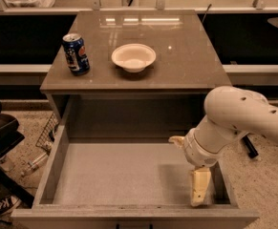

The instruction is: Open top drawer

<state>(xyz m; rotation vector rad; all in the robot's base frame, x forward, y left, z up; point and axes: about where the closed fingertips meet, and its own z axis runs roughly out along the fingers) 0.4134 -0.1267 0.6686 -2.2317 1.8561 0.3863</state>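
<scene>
The drawer (114,175) stands pulled far out from under the desk (186,61) top, with its plain grey inside open to the camera and its front panel along the bottom edge of the view. The hand (200,189) hangs from the white arm (239,113) and points down inside the drawer at its front right corner, close to the right wall and the front panel; it is wide open. On the desk a blue can (76,54) stands upright at the left, and a white bowl (133,57) sits near it on the right, not touching it.
</scene>
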